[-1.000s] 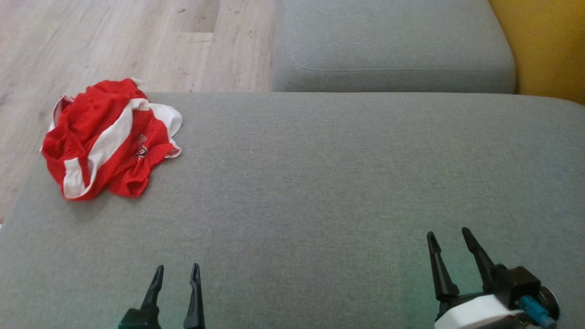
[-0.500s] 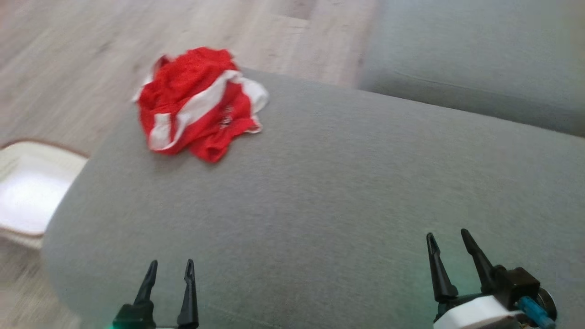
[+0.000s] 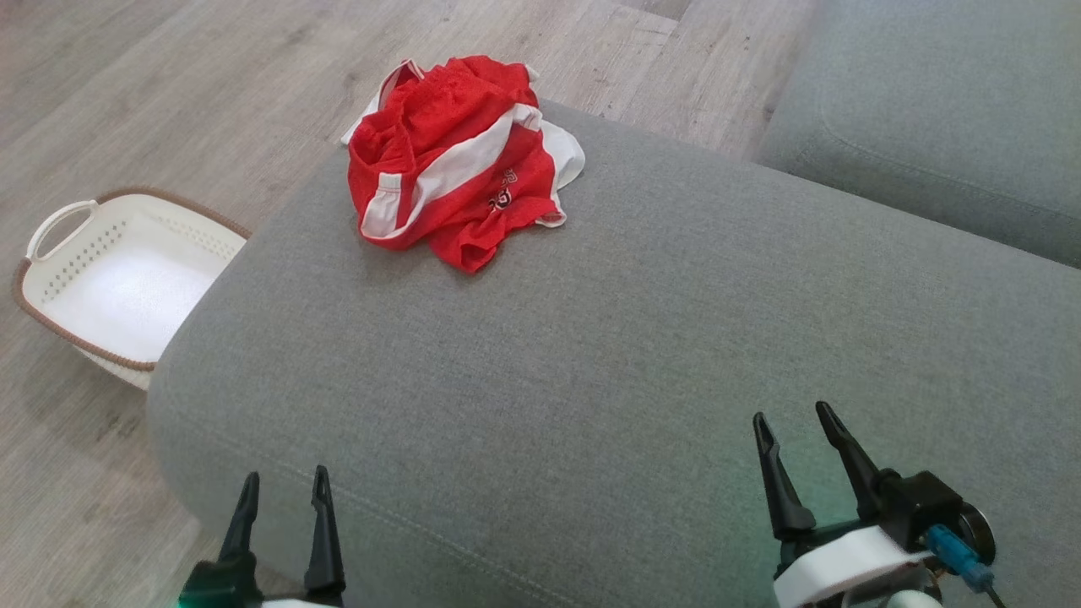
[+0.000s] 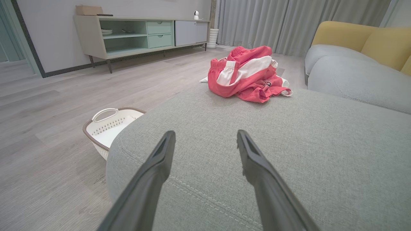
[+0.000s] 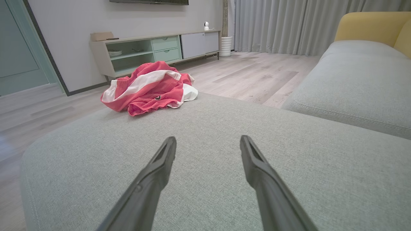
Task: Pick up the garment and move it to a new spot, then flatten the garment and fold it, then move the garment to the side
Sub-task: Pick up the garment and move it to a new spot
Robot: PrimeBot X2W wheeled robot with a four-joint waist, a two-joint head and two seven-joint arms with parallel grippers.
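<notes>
Crumpled red-and-white garment at 11 o'clock on grey cushion. Left gripper at 7 o'clock, right gripper at 5 o'clock: both wide open, holding nothing, well apart from garment. White basket at 9 o'clock, beside cushion.

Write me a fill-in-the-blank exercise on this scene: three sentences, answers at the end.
1. The crumpled garment on the grey cushion is red and ____.
2. The white basket stands on the wooden ____, beside the cushion.
3. The left claw and the right claw are both ____, holding nothing.
Missing words: white; floor; open.
</notes>
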